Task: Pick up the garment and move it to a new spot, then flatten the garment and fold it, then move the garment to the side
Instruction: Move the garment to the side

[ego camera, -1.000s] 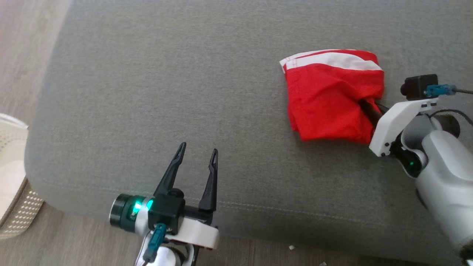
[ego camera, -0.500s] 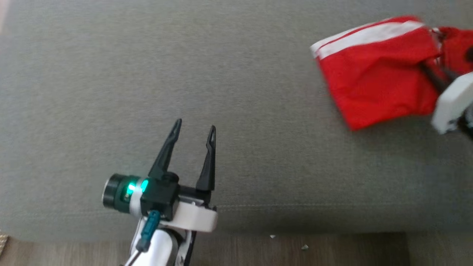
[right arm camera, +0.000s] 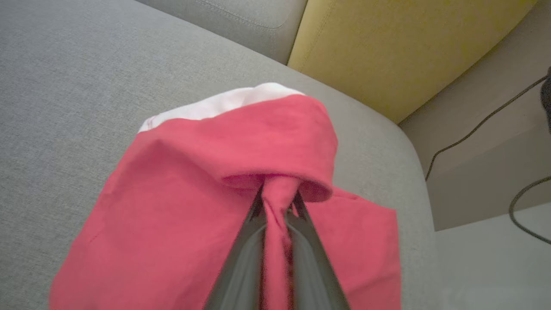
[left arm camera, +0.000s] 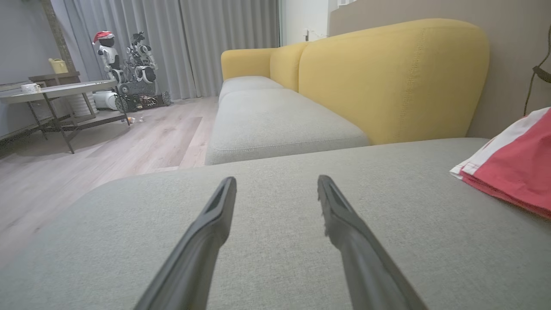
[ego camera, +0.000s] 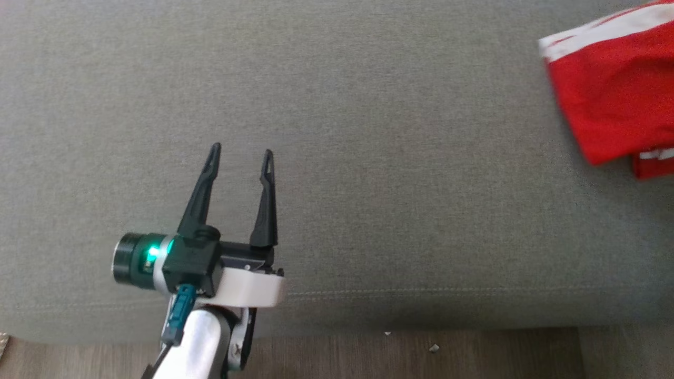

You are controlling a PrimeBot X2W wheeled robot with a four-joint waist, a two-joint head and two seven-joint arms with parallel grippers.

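Soft daylight, pretty plain room. In the head view there's a grey fabric sofa seat (ego camera: 368, 131) with a stitched seam near its front edge, and a strip of wood-look floor (ego camera: 526, 358) at 6 o'clock. In the left wrist view, mustard-yellow backrests (left arm camera: 387, 82) sit at 1 o'clock and grey floor-length curtains (left arm camera: 206, 43) at 11. A round table (left arm camera: 56, 90) with a mug (left arm camera: 30, 87) is at 10, and there's a beige wall (left arm camera: 508, 51) at 2. In the right wrist view, a dark cable (right arm camera: 473, 126) trails at 3.

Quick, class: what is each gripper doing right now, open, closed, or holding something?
Left gripper: open, holding nothing.
Right gripper: closed on a bunched fold of the red garment.
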